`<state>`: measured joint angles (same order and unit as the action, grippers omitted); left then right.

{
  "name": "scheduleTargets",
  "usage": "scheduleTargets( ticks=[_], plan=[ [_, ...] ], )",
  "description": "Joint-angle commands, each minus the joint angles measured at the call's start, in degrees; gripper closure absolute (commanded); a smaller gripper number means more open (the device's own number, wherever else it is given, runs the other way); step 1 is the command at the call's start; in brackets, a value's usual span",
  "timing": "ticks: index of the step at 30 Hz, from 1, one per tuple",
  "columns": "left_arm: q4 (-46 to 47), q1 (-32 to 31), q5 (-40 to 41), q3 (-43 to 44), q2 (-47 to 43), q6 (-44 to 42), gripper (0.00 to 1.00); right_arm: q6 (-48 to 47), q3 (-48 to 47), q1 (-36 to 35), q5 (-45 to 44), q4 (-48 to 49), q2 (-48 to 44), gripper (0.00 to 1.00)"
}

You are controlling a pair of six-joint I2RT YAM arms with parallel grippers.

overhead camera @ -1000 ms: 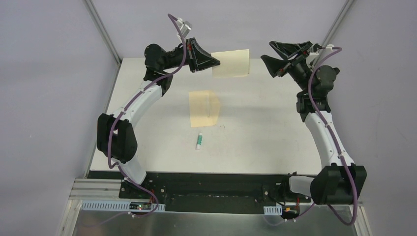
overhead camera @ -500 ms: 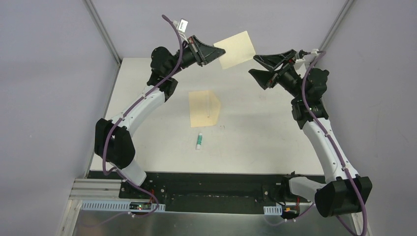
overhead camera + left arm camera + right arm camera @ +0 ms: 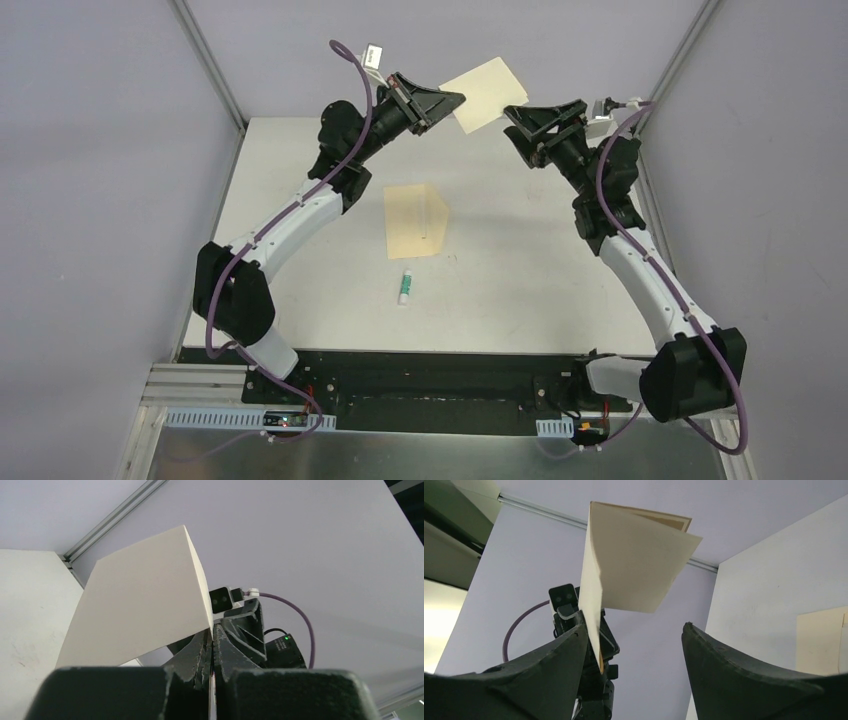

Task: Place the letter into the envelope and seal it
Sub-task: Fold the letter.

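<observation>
The letter (image 3: 485,92), a pale cream sheet, hangs tilted in the air above the table's far edge. My left gripper (image 3: 455,98) is shut on its left corner. In the left wrist view the letter (image 3: 140,600) rises from the closed left gripper (image 3: 212,635). My right gripper (image 3: 512,122) is open at the letter's right edge. In the right wrist view the letter (image 3: 634,565) has its lower corner between the jaws of the right gripper (image 3: 635,626), close to the left finger (image 3: 549,665). The yellow-tan envelope (image 3: 415,220) lies flat mid-table, also at the right edge as envelope (image 3: 824,640).
A small white-green tube (image 3: 405,287) lies on the white table (image 3: 540,260) just in front of the envelope. Grey walls and metal corner posts (image 3: 210,60) close in the back and sides. The arms' black base rail (image 3: 430,385) runs along the near edge.
My left gripper has lifted the letter higher and to the right, tilting it. My right arm has swung left and down until its open jaws reach the letter's edge, narrowing slightly.
</observation>
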<state>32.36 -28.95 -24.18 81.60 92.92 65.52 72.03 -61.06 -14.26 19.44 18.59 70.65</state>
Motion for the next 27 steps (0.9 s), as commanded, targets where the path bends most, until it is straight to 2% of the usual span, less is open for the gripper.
scheduleTargets(
  ticks=[1,12,18,27],
  plan=[
    [0.45,-0.92,2.63,-0.34,-1.19,2.58,1.00,1.80,-1.86,-0.98,-2.89,9.41,2.38,0.30],
    [-3.63,-1.64,1.59,0.20,-0.03,4.05,1.00,3.44,-3.57,-2.04,-3.77,11.95,4.98,0.43],
    [-7.17,-1.64,-0.21,1.89,0.55,3.59,1.00,3.16,-3.94,-2.04,-3.24,11.87,5.00,0.44],
    [-6.70,-1.66,-1.63,1.76,0.46,4.69,1.00,3.40,-4.18,-2.00,-2.48,11.65,5.85,0.64]
  ],
)
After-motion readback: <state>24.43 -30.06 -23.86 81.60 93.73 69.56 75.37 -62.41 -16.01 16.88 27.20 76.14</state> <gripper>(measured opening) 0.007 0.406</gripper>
